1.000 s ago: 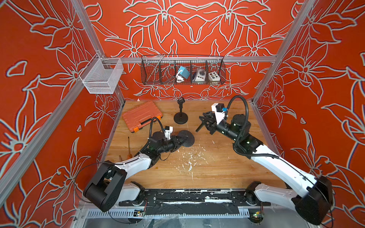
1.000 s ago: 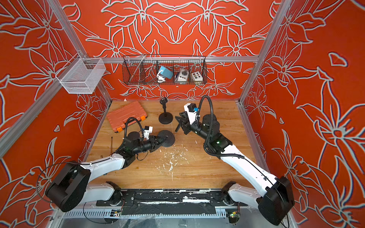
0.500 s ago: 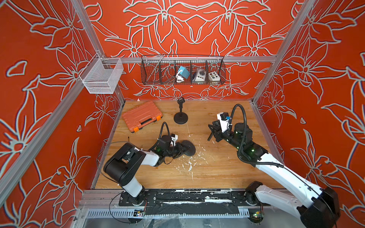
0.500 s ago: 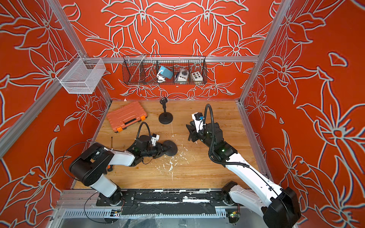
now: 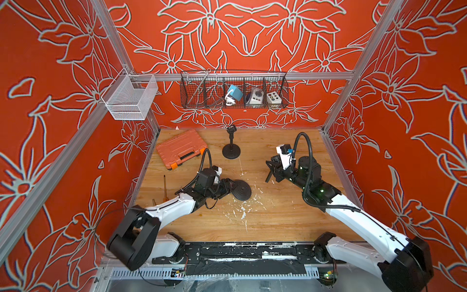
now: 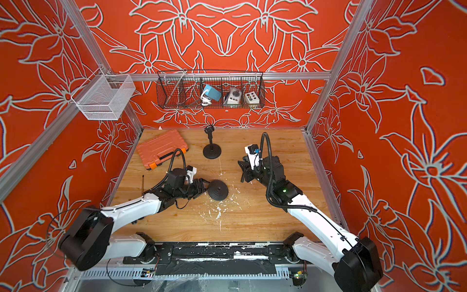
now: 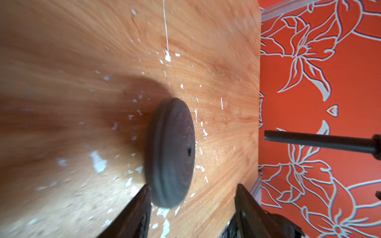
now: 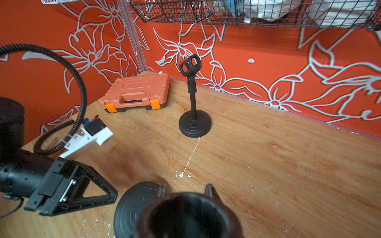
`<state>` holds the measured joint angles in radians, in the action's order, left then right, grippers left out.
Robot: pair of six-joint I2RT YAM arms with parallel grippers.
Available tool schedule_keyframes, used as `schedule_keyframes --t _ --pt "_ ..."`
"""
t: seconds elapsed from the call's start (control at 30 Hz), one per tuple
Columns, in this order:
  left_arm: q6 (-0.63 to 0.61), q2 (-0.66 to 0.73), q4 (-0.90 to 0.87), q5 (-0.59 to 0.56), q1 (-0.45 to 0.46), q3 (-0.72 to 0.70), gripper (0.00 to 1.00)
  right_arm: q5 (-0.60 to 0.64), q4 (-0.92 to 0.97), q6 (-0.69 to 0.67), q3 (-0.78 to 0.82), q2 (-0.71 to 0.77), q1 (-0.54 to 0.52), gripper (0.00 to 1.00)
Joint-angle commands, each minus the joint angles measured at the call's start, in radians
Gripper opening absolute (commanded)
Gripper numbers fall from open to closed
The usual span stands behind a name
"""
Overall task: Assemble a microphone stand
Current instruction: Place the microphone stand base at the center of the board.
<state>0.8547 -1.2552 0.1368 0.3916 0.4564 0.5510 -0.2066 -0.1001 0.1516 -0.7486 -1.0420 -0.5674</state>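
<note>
Black and round, the stand's base (image 5: 241,190) lies flat on the wooden desk (image 5: 265,217). We see the left gripper (image 5: 228,187) low beside it, jaws spread wide about the base's near rim and not clamping it. Across the base from that gripper and well apart, the right gripper (image 5: 274,168) is closed on the pole (image 5: 268,176), its free end pointing down. A finished stand (image 5: 231,148) rises behind the base.

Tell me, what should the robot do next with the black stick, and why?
Probably the right gripper should bring its pole over the centre hole of the round base: it lies flat with no pole, and the left gripper is open beside it.
</note>
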Motion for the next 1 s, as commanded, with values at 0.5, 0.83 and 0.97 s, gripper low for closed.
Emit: schedule_keyframes --t 0.5,0.83,0.97 --pt "-0.783 0.338 0.251 0.011 0.044 -0.206 0.54 -0.614 -0.077 -0.221 -0.117 -0.181 0.009 0.00" --pt "-1.008 0.173 0.394 0.094 0.111 -0.145 0.55 -0.764 -0.045 -0.345 -0.184 -0.256 0.009 0.00" --pt "-0.985 0.083 0.482 0.089 0.126 -0.120 0.57 -0.804 -0.047 -0.360 -0.198 -0.284 0.007 0.00"
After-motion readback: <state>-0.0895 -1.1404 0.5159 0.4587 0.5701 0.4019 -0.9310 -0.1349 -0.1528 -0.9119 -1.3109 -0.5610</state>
